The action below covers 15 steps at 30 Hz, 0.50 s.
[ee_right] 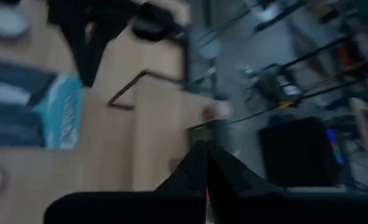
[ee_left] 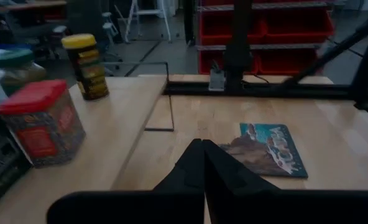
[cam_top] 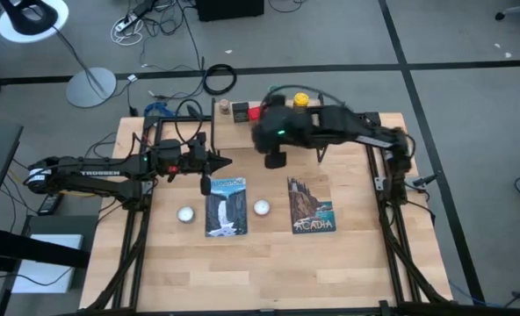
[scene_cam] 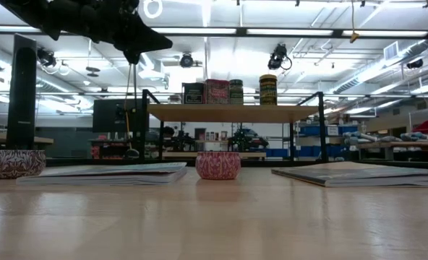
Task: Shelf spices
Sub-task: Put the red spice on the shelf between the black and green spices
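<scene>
The shelf [scene_cam: 232, 113] stands along the table's far edge on thin black legs. On its wooden top board stand a dark square tin [scene_cam: 193, 93], a red tin [scene_cam: 217, 92], a green jar [scene_cam: 236, 92] and a yellow-capped jar [scene_cam: 268, 89], all upright on their bases. My right gripper [cam_top: 267, 145] hangs blurred high above the shelf's middle, pointing toward the table's left and slanting down. It is shut with nothing in it [ee_right: 206, 152]. My left gripper [cam_top: 229, 162] hovers shut in front of the shelf's left part, pointing right and holding nothing [ee_left: 202, 146].
Two flat picture books [cam_top: 226, 205] [cam_top: 310, 204] lie at mid-table. Two small round pots with white tops [cam_top: 185, 213] [cam_top: 261, 208] stand beside the left book. The near half of the tabletop [cam_top: 269, 272] is bare wood. Black arm frames run along both side edges.
</scene>
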### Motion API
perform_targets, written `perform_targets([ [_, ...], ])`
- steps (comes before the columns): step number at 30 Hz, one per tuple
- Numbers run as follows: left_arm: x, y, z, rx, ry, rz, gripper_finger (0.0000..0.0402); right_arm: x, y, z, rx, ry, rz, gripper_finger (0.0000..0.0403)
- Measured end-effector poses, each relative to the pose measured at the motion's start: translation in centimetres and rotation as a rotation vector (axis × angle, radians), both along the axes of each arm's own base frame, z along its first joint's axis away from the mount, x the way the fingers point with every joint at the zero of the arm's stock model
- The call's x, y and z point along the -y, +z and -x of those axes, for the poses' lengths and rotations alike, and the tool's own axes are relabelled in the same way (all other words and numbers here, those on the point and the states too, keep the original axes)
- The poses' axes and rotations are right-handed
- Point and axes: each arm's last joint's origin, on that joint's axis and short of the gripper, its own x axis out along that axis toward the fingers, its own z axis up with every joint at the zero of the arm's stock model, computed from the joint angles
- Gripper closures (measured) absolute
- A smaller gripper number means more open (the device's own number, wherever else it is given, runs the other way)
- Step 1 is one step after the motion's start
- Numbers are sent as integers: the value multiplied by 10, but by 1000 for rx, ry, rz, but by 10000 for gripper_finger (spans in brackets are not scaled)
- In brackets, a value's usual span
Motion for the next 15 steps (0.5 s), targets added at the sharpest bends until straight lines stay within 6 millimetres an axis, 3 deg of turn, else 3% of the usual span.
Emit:
perform_targets([
  [5,-7,11,0,34,143,-8,401,-8,43,46,159,-70,21,403],
  [9,-23,47,-2,72,246,-13,401,-14,65,76,244,-64,1,403],
  [15,-57,106,-20,-48,327,-49,401,-17,78,103,276,-59,-17,403],
])
